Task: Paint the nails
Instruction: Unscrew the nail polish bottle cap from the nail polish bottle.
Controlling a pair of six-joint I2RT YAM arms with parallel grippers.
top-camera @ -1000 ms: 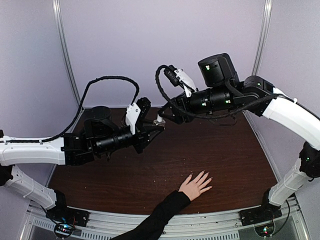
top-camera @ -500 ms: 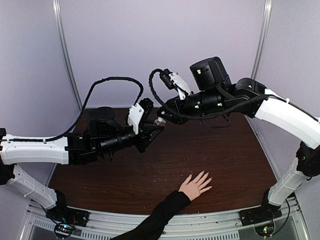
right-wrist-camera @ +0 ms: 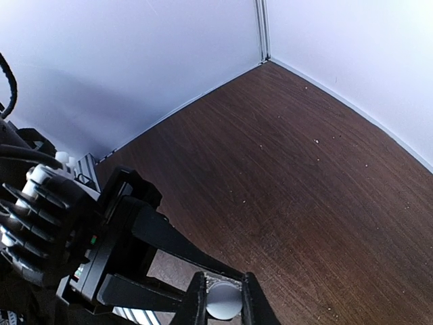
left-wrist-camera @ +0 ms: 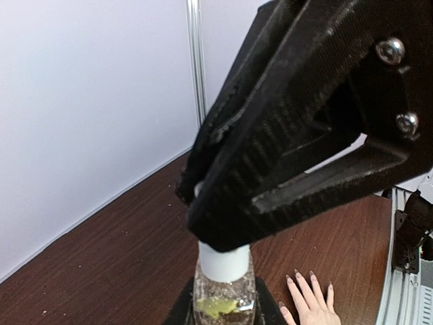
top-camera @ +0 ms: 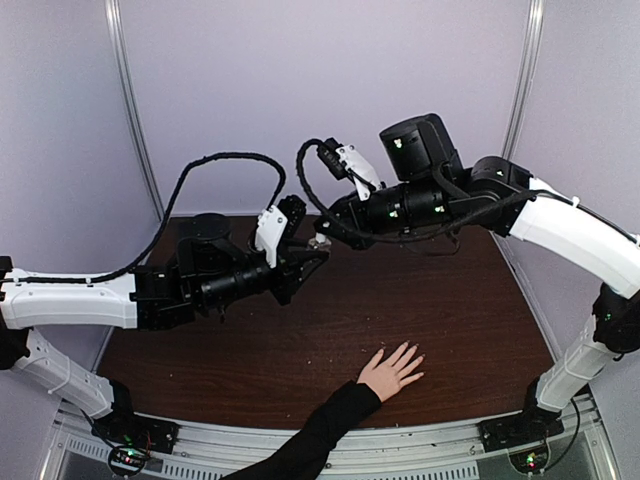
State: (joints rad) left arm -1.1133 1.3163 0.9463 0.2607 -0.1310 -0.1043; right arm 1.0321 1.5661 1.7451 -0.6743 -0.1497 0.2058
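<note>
A light-skinned hand [top-camera: 390, 374] in a black sleeve lies flat on the brown table, fingers spread; its nails [top-camera: 412, 353] are pale and long. The nails [left-wrist-camera: 296, 275] also show in the left wrist view at the bottom right. Above the table's middle, my left gripper [top-camera: 312, 256] is shut on a small clear glass bottle [left-wrist-camera: 223, 298] with glittery contents. My right gripper [top-camera: 324, 238] meets it from the right and is shut on the bottle's white cap [right-wrist-camera: 224, 300]. The cap [left-wrist-camera: 224, 263] sticks out under the right gripper's black fingers [left-wrist-camera: 291, 149].
Pale walls close the table [top-camera: 470, 300] in at the back and sides, with metal corner posts [top-camera: 130, 110]. Both arms stretch across the middle, high over the wood. The left arm's black cable [top-camera: 215, 160] loops above it.
My right gripper moved left to the bottle held by the left gripper and closed its jaws on the white cap. The left arm and the hand stayed still.
</note>
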